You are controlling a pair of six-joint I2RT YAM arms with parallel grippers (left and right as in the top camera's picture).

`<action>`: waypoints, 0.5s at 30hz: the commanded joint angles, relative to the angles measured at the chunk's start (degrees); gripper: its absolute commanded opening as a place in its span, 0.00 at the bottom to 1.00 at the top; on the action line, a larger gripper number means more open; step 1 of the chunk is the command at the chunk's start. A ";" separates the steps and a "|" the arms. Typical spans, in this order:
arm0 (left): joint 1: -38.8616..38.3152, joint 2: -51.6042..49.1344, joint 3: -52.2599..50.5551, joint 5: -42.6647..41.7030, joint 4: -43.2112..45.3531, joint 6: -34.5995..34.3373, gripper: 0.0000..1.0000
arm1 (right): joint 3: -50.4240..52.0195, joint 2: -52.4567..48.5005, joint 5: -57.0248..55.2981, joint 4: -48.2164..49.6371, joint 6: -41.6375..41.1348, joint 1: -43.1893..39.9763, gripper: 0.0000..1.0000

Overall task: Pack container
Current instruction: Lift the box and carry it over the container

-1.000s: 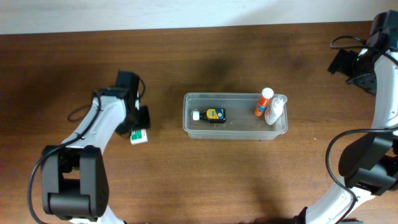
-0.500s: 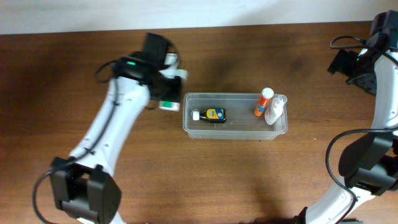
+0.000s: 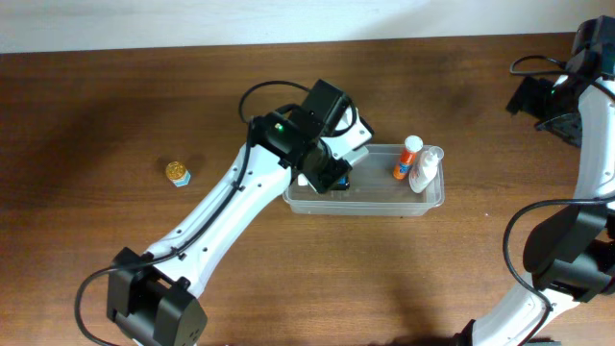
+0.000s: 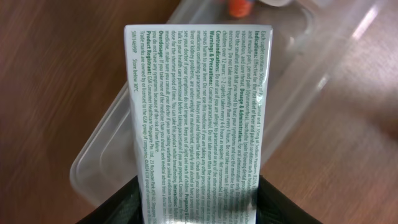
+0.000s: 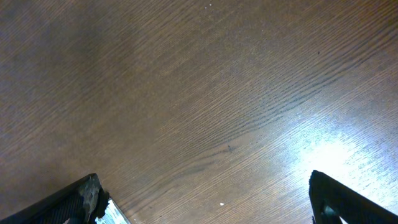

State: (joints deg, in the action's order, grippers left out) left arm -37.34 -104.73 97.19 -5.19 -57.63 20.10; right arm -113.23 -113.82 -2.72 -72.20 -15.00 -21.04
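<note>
The container (image 3: 384, 206) is a clear plastic bin at the table's middle. It holds an orange bottle with a white cap (image 3: 407, 159) and a white bottle (image 3: 426, 169) at its right end. A small dark bottle with a yellow label (image 3: 338, 179) lies partly hidden under my left gripper (image 3: 327, 171). My left gripper (image 4: 196, 208) is shut on a white box with green print (image 4: 199, 112) and holds it over the left part of the container (image 4: 329, 68). My right gripper (image 3: 553, 101) is open and empty at the far right, over bare wood (image 5: 205, 208).
A small yellow object (image 3: 178, 173) lies on the wooden table far left of the container. My left arm stretches across from the front left. Black cables hang by my right arm at the far right edge.
My left arm has swung right with the box, from the table's left side to over the container's left end. The small yellow object now shows. The right arm has not moved.
</note>
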 commanded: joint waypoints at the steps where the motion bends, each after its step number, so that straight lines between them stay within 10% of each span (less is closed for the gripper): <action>1: -0.85 -1.03 0.72 -5.27 1.16 9.25 0.52 | 0.17 -0.46 -0.50 -0.02 -0.31 -0.37 0.98; 15: -5.44 -6.32 0.66 -8.59 6.01 18.45 0.60 | 0.17 -0.46 -0.52 0.00 -0.28 -0.37 0.98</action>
State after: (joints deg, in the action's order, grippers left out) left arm -41.23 -110.08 97.19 -11.77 -52.45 34.96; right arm -113.23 -113.82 -2.72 -72.20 -15.00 -21.04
